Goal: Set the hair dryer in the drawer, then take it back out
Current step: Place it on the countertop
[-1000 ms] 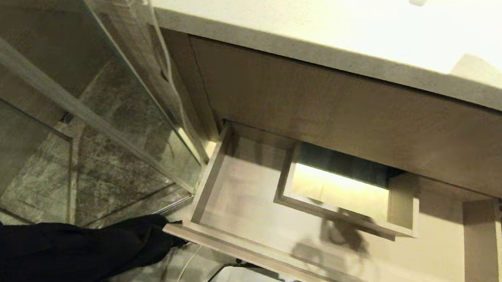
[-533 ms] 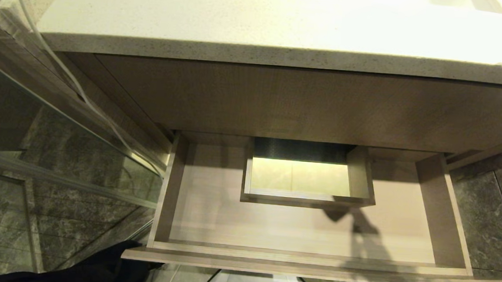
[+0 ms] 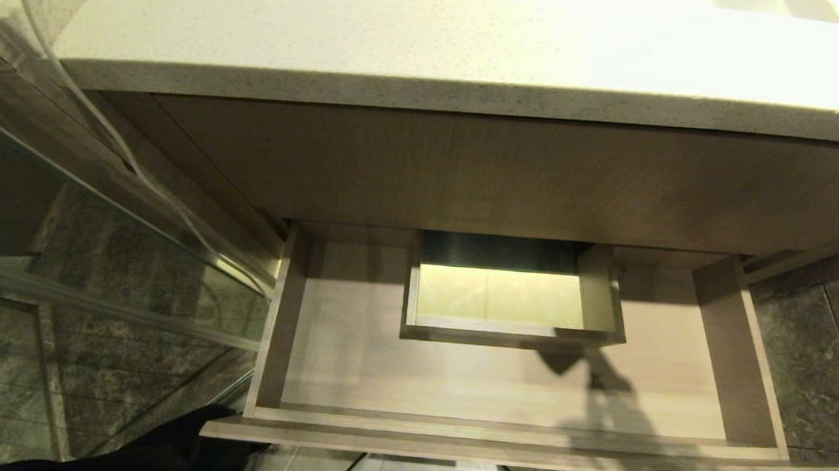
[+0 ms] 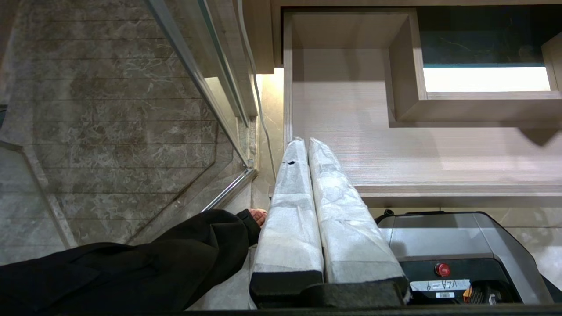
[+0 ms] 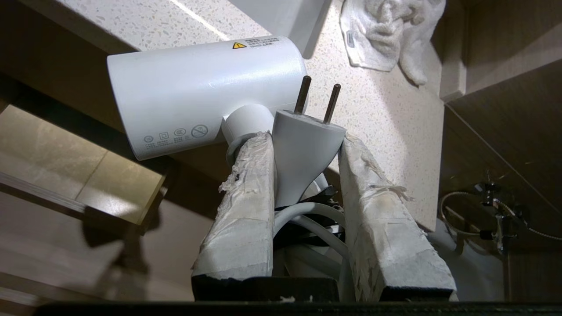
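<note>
Your right gripper is clamped on the hair dryer, handle, plug and coiled cord bundled between the fingers, barrel held in the air near the counter. The drawer stands pulled out, floor bare as far as the head view shows. Left gripper is closed, empty, near the drawer's front left corner. A dark sleeve reaches in beside it.

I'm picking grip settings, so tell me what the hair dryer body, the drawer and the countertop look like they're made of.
Hair dryer: smooth white plastic, satin sheen with soft highlights and printed symbols. Drawer: light-brown wood-grain board, matte, probably laminate; fine parallel grain lines. Countertop: pale speckled stone, possibly quartz or composite, polished; small dark flecks.
</note>
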Motion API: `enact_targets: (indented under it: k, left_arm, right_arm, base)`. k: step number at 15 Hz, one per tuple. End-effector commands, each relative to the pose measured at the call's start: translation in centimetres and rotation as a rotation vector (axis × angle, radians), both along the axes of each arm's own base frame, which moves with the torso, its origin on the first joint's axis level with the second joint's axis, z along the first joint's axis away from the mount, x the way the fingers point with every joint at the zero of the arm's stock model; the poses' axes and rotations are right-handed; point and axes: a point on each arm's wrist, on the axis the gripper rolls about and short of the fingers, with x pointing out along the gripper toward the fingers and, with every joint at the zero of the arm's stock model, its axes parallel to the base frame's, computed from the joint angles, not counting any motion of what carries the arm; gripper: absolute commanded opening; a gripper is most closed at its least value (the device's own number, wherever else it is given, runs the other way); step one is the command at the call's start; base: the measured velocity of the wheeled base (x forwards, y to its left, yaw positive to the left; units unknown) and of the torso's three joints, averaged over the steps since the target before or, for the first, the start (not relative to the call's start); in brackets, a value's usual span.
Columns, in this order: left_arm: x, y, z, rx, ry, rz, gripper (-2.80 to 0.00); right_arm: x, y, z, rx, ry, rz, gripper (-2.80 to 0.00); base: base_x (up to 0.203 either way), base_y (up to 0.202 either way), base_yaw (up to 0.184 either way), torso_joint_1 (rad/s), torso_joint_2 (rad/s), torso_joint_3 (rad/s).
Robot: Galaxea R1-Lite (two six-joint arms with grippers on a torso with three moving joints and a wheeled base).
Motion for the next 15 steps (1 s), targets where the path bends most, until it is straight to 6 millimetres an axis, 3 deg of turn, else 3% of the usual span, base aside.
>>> enact_targets:
  k: [1, 8, 15]
  left_arm:
    - [0.01, 0.00, -0.04, 0.000, 0.002, 0.000, -2.80]
    - [0.01, 0.00, -0.04, 0.000, 0.002, 0.000, -2.80]
    - [0.01, 0.00, -0.04, 0.000, 0.002, 0.000, -2.80]
  right_arm:
    - [0.17, -0.08, -0.16, 0.014, 0.014, 0.005, -2.80]
    - [-0.04, 0.04, -0.15, 0.014, 0.009, 0.011, -2.80]
    - [-0.55, 0.30, -0.78, 0.022, 0.019, 0.009, -2.80]
  base:
    - [0.000, 0.000, 0.000, 0.000, 0.00, 0.000]
    - [0.000, 0.000, 0.000, -0.199, -0.06, -0.260]
    - [0.000, 0.000, 0.000, -0.036, -0.01, -0.045]
